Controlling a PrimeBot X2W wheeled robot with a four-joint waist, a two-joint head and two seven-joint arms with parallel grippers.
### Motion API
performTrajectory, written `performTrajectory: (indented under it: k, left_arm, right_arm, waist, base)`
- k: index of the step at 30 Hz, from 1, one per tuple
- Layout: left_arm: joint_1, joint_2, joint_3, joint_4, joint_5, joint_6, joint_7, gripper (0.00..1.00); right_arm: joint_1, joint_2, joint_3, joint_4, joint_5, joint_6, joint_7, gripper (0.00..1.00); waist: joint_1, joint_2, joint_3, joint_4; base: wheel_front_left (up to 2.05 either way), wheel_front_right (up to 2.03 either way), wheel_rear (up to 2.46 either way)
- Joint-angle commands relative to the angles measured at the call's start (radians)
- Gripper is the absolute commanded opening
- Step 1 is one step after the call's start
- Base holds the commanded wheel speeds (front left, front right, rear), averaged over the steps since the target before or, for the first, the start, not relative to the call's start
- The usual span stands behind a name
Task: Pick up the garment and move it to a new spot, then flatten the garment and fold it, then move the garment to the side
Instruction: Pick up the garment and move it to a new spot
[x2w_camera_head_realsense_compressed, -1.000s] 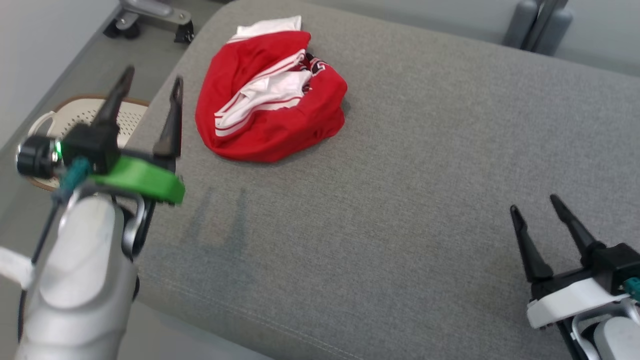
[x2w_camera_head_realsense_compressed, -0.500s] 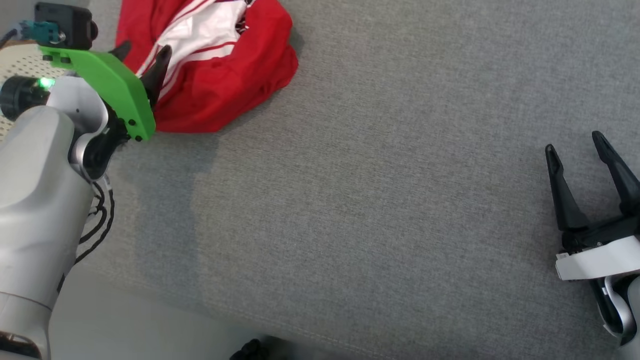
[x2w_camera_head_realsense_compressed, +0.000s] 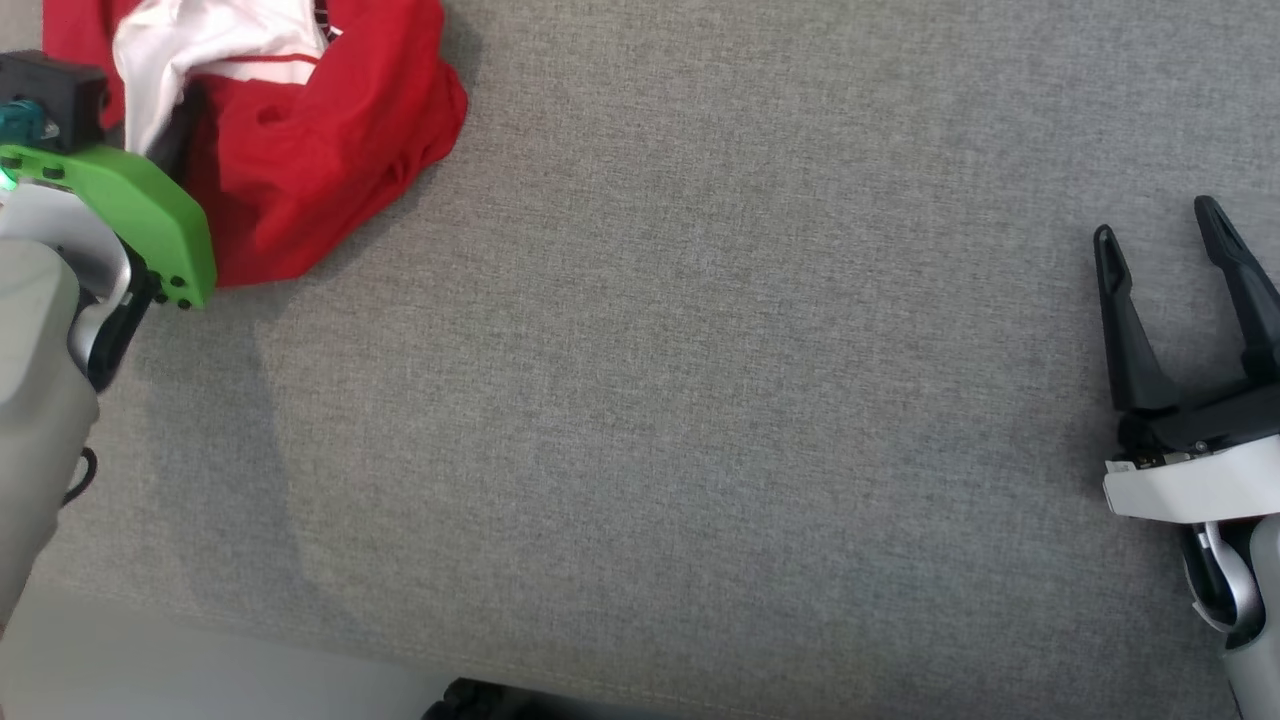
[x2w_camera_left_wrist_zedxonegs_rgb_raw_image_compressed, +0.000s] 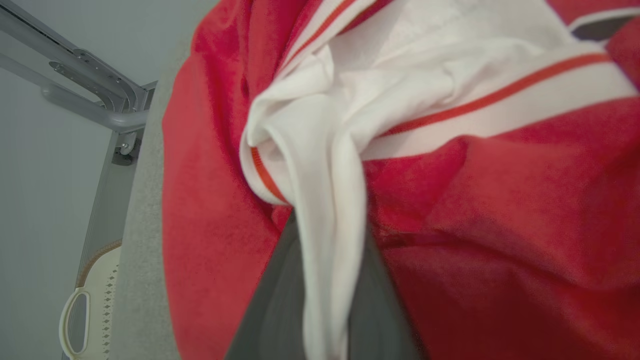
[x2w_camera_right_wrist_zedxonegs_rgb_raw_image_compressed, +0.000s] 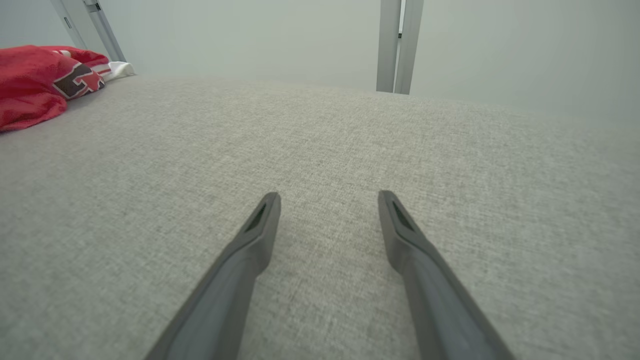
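Observation:
The garment (x2w_camera_head_realsense_compressed: 330, 130) is a crumpled red top with white panels and red stripes, lying at the far left of the grey cushion (x2w_camera_head_realsense_compressed: 700, 400). My left gripper (x2w_camera_head_realsense_compressed: 178, 108), on its green mount, reaches into the garment's near left side. In the left wrist view, the left gripper (x2w_camera_left_wrist_zedxonegs_rgb_raw_image_compressed: 327, 235) is shut on a white fold of the garment (x2w_camera_left_wrist_zedxonegs_rgb_raw_image_compressed: 500, 200), with the cloth pinched between the two dark fingers. My right gripper (x2w_camera_head_realsense_compressed: 1155, 222) hovers open far to the right, over bare cushion. The right wrist view shows that gripper (x2w_camera_right_wrist_zedxonegs_rgb_raw_image_compressed: 328, 196) holding nothing, and the garment (x2w_camera_right_wrist_zedxonegs_rgb_raw_image_compressed: 30, 85) far off at the upper left.
A cream perforated basket (x2w_camera_left_wrist_zedxonegs_rgb_raw_image_compressed: 90, 310) sits on the floor beyond the cushion's left edge, near a grey metal frame (x2w_camera_left_wrist_zedxonegs_rgb_raw_image_compressed: 90, 85). Two grey posts (x2w_camera_right_wrist_zedxonegs_rgb_raw_image_compressed: 400, 45) stand behind the cushion. The cushion's front edge (x2w_camera_head_realsense_compressed: 300, 640) runs along the bottom of the head view.
The head camera has tilted down, shifting the whole picture. My left gripper has reached into the garment and shut on a white fold. The right gripper stays open.

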Motion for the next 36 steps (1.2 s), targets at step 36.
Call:
performTrajectory:
  k: [36]
  left_arm:
    - [-0.363, -0.082, -0.126, -0.351, 0.072, 0.02, -0.072, 0.0]
  right_arm:
    - [0.128, 0.291, -0.017, 0.089, 0.04, -0.002, 0.009, 1.0]
  waist:
    - [-0.0001, 0.0, -0.51, -0.544]
  base:
    - [0.0, 0.0, 0.0]
